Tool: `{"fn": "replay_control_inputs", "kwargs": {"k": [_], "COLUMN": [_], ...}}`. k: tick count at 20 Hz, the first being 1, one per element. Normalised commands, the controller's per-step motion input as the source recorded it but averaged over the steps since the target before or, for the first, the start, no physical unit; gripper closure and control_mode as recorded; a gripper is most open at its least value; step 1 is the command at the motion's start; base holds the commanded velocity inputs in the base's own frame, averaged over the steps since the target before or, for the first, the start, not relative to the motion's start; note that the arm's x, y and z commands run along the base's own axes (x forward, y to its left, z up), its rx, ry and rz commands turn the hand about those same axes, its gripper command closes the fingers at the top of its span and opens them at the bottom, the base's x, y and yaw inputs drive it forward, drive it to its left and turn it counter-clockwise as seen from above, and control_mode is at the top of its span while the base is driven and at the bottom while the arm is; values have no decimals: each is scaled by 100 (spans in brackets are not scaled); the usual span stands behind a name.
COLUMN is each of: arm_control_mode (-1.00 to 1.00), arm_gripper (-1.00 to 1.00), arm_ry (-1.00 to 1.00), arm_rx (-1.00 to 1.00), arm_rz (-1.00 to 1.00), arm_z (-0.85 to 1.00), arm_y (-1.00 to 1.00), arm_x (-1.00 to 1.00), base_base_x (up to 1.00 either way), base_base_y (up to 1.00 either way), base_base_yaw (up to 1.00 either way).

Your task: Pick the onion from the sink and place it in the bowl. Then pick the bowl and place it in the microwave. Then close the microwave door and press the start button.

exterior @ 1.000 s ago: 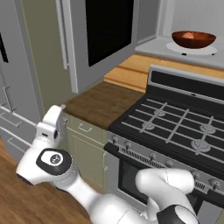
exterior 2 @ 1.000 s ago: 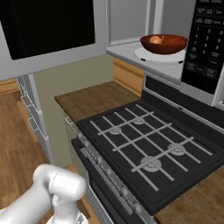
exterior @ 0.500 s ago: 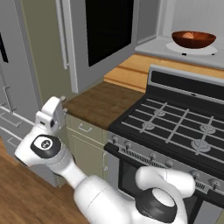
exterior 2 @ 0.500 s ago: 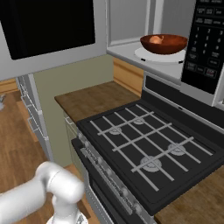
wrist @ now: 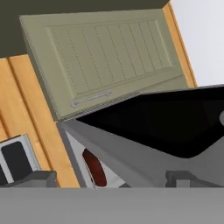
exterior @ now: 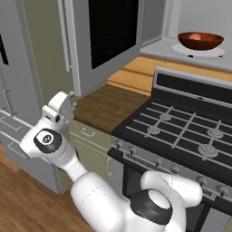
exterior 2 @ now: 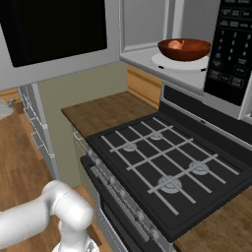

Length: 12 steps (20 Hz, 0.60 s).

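Observation:
The reddish-brown bowl [exterior: 206,41] [exterior 2: 189,49] sits on the white turntable plate [exterior: 216,51] inside the microwave [exterior 2: 142,22], and the onion [exterior: 195,36] [exterior 2: 174,44] lies in it. The microwave door [exterior: 113,34] [exterior 2: 54,29] [wrist: 175,127] hangs wide open to the left, its vertical handle [exterior: 66,36] on the outer edge. My gripper [exterior: 69,100] is open and holds nothing, low beside the left end of the counter, below the door's bottom corner. In the hand view a sliver of the bowl [wrist: 94,168] peeks from under the door. The sink is out of view.
A black gas stove [exterior: 181,131] [exterior 2: 167,162] stands below the microwave. A wooden counter [exterior: 106,106] [exterior 2: 106,110] lies left of it over olive cabinets. The control panel [exterior 2: 231,49] is at the microwave's right. An olive wall cabinet [wrist: 109,57] hangs above the door.
My hand has risen and drifted slightly right, closer to the lower corner of the open door. Its jaws stayed open. Bowl, onion and door have not moved.

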Motion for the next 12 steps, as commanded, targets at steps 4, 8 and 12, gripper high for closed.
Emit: {"fn": "replay_control_inputs", "kwargs": {"k": [4,8,12], "arm_control_mode": [-100,-100,-100], "arm_gripper": [-100,-100,-100], "arm_ry": [0,1,11], "arm_rx": [0,0,-4], "arm_rz": [-5,-3,-2], "arm_z": [38,46,16], "arm_y": [-43,-21,-13], "arm_x": [0,1,34], "base_base_x": [0,0,0], "base_base_y": [0,0,0], "base_base_yaw": [0,0,0]}}
